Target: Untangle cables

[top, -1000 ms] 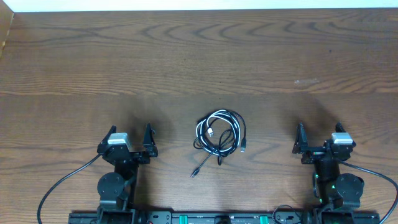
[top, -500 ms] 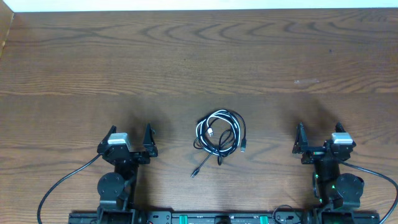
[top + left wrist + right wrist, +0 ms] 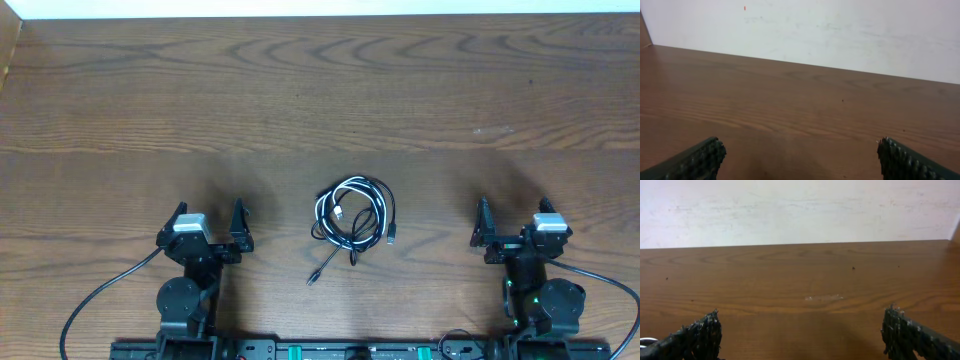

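While the left hand [image 3: 208,222] and right hand [image 3: 512,222] sit released and empty at nine and three o'clock of the cables [image 3: 352,217] bunched on the worktop [image 3: 320,100], I judge it best to pinch the loose plug end [image 3: 312,280] at seven o'clock and draw it out slowly.

left pincer [image 3: 210,208] + right pincer [image 3: 513,205]: 2 | white cable [image 3: 325,200]: 1 | black cables [image 3: 386,206]: number unclear in tangle | table [image 3: 320,100]: 1

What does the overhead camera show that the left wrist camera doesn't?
Only overhead: the tangled cables, lying on the table between the two arms, and the right gripper, open. Only left wrist: its textured fingertips up close, and the white wall seen face-on. Both: the wooden table and the left gripper, open and empty.
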Robot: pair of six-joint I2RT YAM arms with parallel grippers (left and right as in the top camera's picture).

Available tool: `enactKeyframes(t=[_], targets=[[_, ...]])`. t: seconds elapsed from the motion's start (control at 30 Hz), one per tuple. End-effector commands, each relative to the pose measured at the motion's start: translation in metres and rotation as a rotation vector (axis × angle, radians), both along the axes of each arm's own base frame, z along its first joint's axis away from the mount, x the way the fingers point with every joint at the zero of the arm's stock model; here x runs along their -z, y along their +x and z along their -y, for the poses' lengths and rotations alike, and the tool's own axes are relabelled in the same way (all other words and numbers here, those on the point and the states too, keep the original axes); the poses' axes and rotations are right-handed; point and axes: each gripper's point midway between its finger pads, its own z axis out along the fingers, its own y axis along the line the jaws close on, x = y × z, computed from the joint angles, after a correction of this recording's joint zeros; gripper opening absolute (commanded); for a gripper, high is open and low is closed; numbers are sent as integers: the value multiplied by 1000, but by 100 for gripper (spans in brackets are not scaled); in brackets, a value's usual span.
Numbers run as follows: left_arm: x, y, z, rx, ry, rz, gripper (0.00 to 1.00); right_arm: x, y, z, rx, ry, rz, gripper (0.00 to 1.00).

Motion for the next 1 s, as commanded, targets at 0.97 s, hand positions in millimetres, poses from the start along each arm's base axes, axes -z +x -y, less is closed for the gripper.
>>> enactKeyframes(t=[0.97], targets=[[16, -2, -4, -18, 19, -60, 98, 0, 0, 4, 21, 12, 2, 99]])
